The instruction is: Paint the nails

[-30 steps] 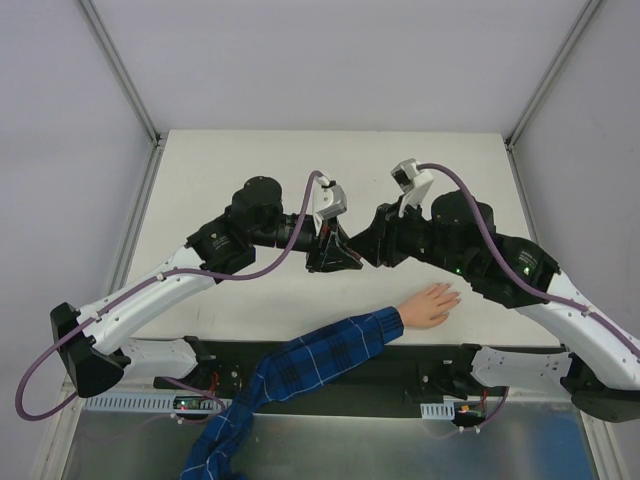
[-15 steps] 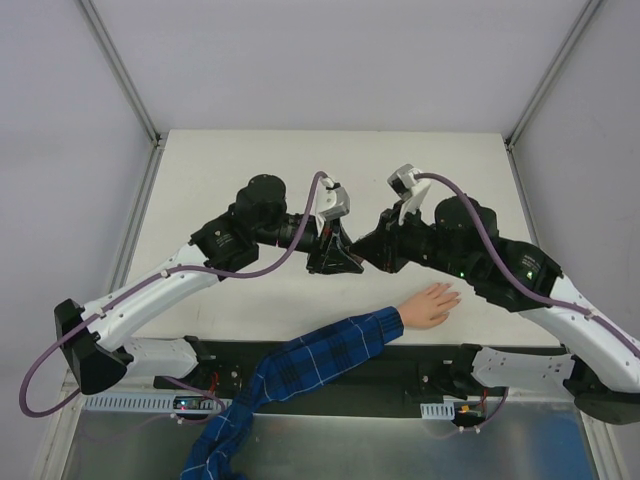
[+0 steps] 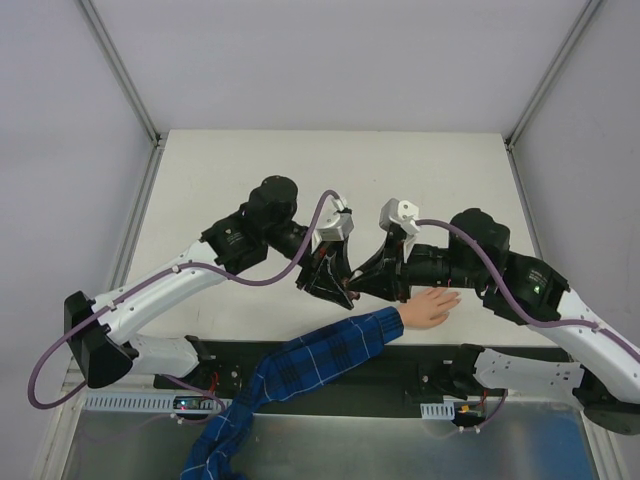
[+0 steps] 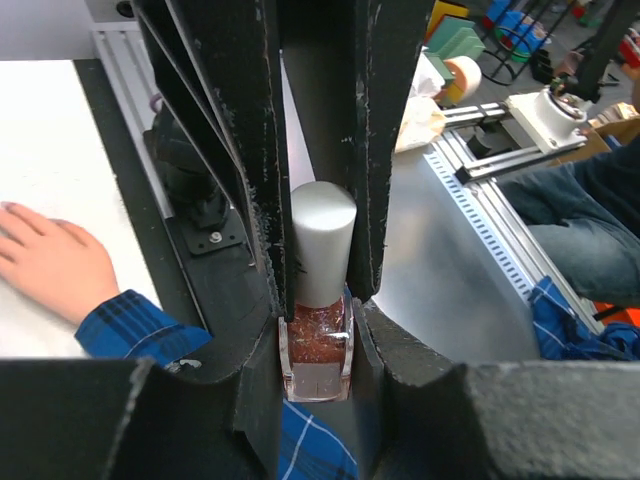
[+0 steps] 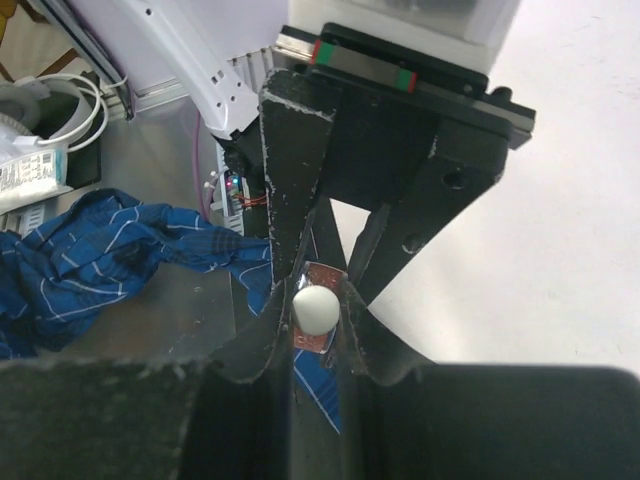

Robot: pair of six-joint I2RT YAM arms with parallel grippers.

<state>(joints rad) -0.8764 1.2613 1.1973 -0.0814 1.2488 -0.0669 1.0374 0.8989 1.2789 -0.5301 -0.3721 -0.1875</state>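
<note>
Fingernails (image 3: 453, 297) of the pale peach hand (image 3: 428, 307) are too small to make out from above; the hand lies flat on the matte white desk (image 3: 300, 170), near its front edge, in a blue-and-white plaid sleeve (image 3: 320, 355). Just beside it the black left claw (image 3: 338, 290) and right claw (image 3: 366, 287) meet tip to tip, hiding from that view what they hold. Up close, the left claw grips the square clear-glass body of a nail polish bottle (image 4: 317, 360) filled with glittery reddish-brown polish, and the right claw is closed on its smooth, silvery, cylindrical cap (image 4: 322, 240).
</note>
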